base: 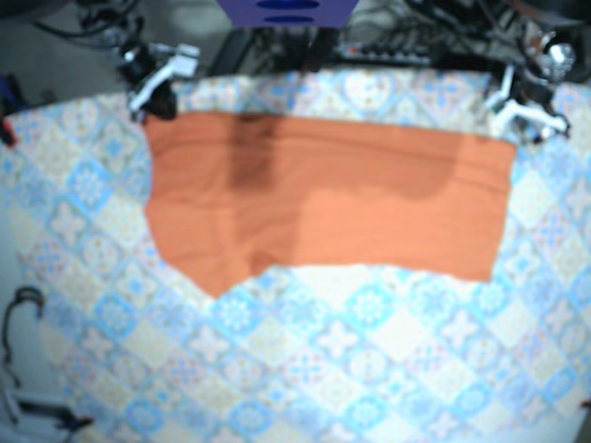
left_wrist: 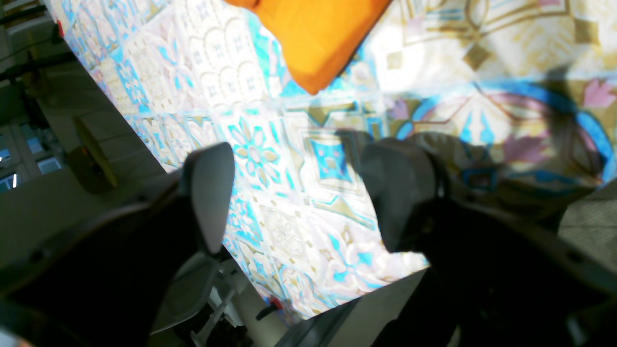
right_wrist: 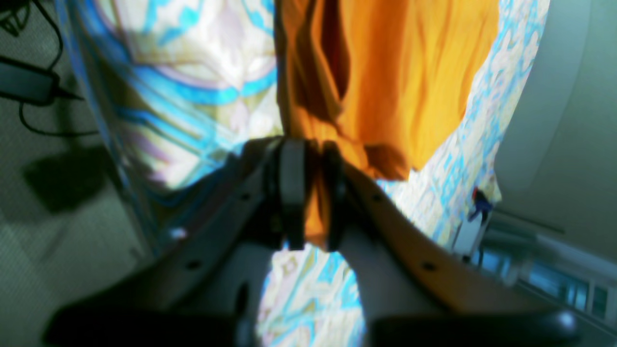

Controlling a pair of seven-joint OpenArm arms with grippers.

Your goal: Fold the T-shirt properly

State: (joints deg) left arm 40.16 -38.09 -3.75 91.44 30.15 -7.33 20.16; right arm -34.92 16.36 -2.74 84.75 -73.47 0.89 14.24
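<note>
Here we note the soft orange fabric T-shirt (base: 323,203) lying flat on the patterned tabletop (base: 369,351), long axis running side to side between the arms. Limp and light, we judge; corners offer the best hold. Right tool (right_wrist: 312,156) pinches a bunched edge; left tool (left_wrist: 299,161) hangs spread, empty.

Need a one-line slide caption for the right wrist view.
Right hand shut on a bunched edge of the orange T-shirt, over the patterned tablecloth.
</note>
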